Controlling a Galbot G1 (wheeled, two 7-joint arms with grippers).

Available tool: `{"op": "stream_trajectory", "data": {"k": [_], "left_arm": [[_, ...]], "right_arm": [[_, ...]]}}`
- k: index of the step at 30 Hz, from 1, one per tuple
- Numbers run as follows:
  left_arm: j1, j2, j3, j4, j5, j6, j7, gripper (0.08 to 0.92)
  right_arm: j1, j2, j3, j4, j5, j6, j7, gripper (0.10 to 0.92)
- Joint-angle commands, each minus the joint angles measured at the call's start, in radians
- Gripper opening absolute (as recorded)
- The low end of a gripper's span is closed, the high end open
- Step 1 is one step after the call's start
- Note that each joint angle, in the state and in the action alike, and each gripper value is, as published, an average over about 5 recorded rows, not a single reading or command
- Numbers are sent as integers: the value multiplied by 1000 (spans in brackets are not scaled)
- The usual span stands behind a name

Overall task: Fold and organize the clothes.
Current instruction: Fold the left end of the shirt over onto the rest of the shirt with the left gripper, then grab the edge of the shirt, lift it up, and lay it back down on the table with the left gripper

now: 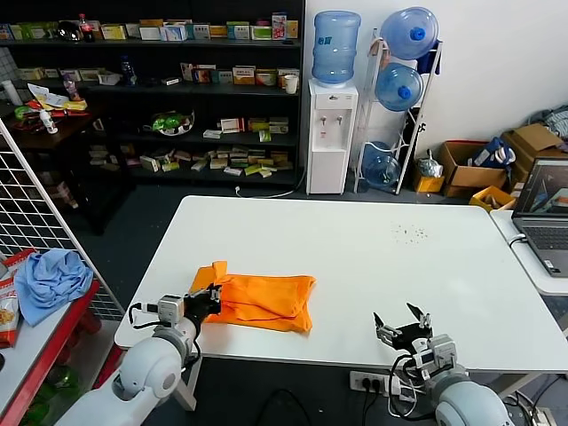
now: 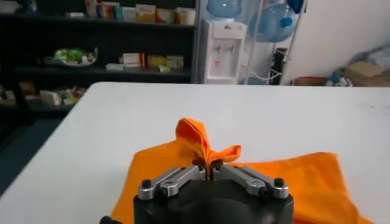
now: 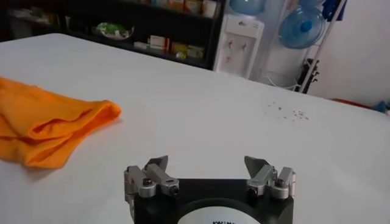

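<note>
The orange T-shirt (image 1: pixel 264 301) lies folded in a rough rectangle on the white table (image 1: pixel 373 257), near the front left. No lettering shows. My left gripper (image 1: pixel 209 295) is at the shirt's left edge, shut on a pinched-up fold of the cloth (image 2: pixel 201 146). The left wrist view shows the jaws closed on the orange fabric, with the rest of the shirt (image 2: pixel 292 182) spread beyond. My right gripper (image 1: pixel 401 321) is open and empty over the table's front edge, well to the right of the shirt. The right wrist view shows the shirt's right end (image 3: pixel 55 125) apart from it.
A light blue cloth (image 1: pixel 51 280) lies on a red side table at the left beside a wire rack. A laptop (image 1: pixel 543 217) sits on a desk at the right. Small dark specks (image 1: pixel 408 233) mark the table's far right. Shelves and a water dispenser stand behind.
</note>
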Motion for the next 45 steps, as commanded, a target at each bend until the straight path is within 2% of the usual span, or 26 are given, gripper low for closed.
{"op": "stream_trajectory", "data": {"k": [1, 9, 18, 21, 28, 35, 41, 45], "left_arm": [[-57, -161, 153, -14, -17, 3, -78, 113], [-144, -277, 207, 84, -11, 2, -104, 113], [-166, -344, 220, 143, 4, 11, -79, 122], [-160, -320, 226, 137, 5, 26, -53, 179], [-108, -239, 240, 78, -1, 25, 11, 378], [-68, -138, 147, 22, -3, 2, 33, 586], [-65, -37, 64, 58, 5, -30, 68, 755], [-75, -7, 10, 102, -34, -7, 104, 815]], "right_arm": [[12, 6, -2, -12, 8, -4, 1, 823], [28, 25, -13, -29, 4, -6, 1, 823], [56, 27, -23, -49, 20, -18, 7, 823], [67, 23, -25, -42, 25, -26, 10, 823], [73, 17, -30, -46, 27, -29, 8, 823], [67, 2, -29, -45, 24, -23, 4, 823], [60, -2, -29, -53, 10, -9, -8, 823], [54, -1, -28, -53, 27, 2, -12, 823]]}}
